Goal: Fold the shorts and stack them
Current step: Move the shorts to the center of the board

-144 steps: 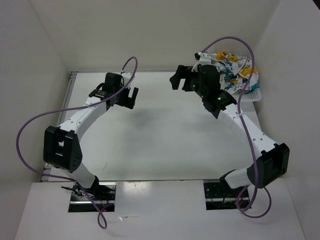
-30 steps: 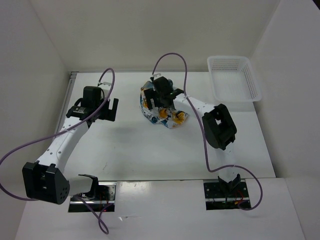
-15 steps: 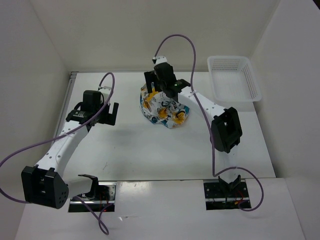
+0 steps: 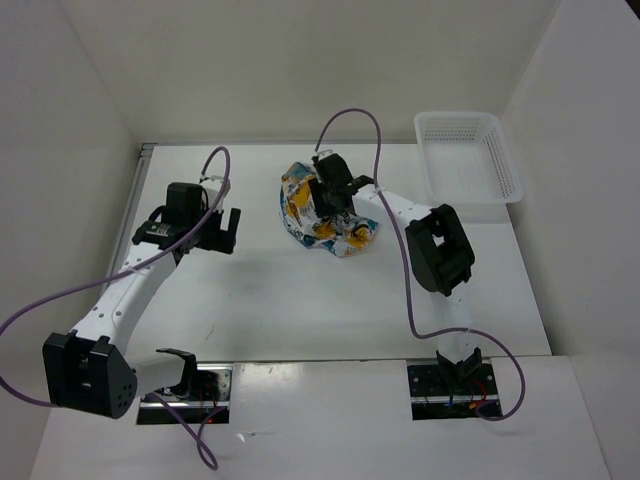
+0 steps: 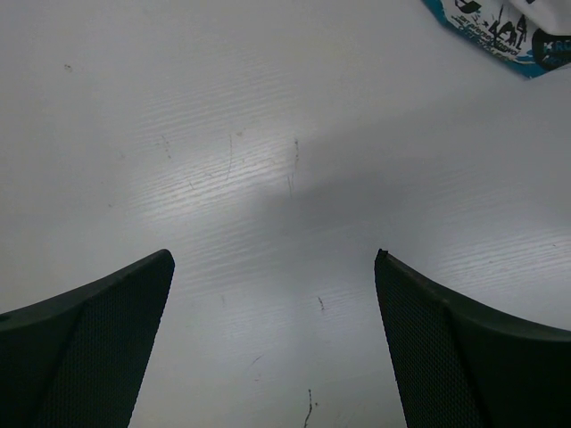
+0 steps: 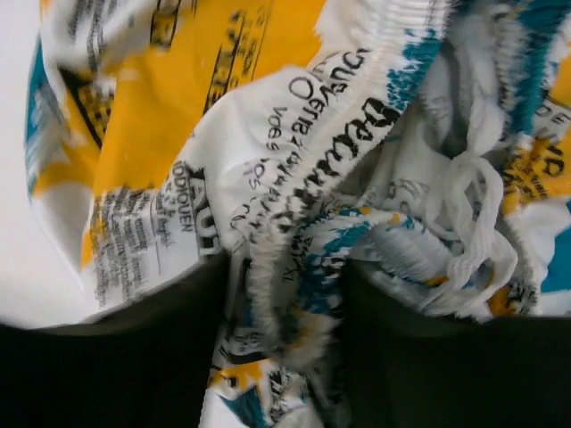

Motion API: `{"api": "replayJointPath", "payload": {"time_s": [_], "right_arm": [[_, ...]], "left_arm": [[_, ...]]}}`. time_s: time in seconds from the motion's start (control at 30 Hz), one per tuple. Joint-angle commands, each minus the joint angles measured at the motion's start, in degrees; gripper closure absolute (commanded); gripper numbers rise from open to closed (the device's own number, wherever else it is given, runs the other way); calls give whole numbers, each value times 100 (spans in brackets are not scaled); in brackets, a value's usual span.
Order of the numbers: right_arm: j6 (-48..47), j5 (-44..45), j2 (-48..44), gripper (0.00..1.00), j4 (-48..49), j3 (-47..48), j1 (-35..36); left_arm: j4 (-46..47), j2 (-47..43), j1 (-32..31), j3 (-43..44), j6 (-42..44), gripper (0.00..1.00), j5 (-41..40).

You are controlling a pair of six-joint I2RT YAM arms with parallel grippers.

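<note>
Lying crumpled at the far centre, shorts (image 4: 298, 212) are pinched at a waistband fold by the right gripper (image 4: 328, 199); the left gripper (image 4: 230, 232), jaws spread and empty, is placed left of them.

One pair of shorts (image 4: 305, 222), crumpled in a loose heap, not folded, not flat. Lies on the white table (image 4: 300, 310) at its far-middle part, approx. centred left-right. White fabric w/ yellow-orange patches, teal-blue blotches and black lettering (image 6: 268, 134). Close up, the gathered elastic waistband and a white drawstring show, bunched up in the creases. One teal-and-white edge lies flat on the tabletop (image 5: 508, 27). Leg openings prob. tucked under the heap; can't tell.
</note>
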Motion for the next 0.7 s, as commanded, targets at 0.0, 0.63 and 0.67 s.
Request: {"api": "replayJointPath", "payload": {"time_s": [0.0,0.63,0.67], "right_arm": [[52,-531,-315,61,201,-118,32],[482,-321,-3522,100,667,-249,32],[552,-321,-3575,100,667,-302,32]], "left_arm": [[18,13,-23,33,16,0,445],[2250,1682,-2000,498,16,0,-1171],[2250,1848,-2184,621,16,0,-1110]]}}
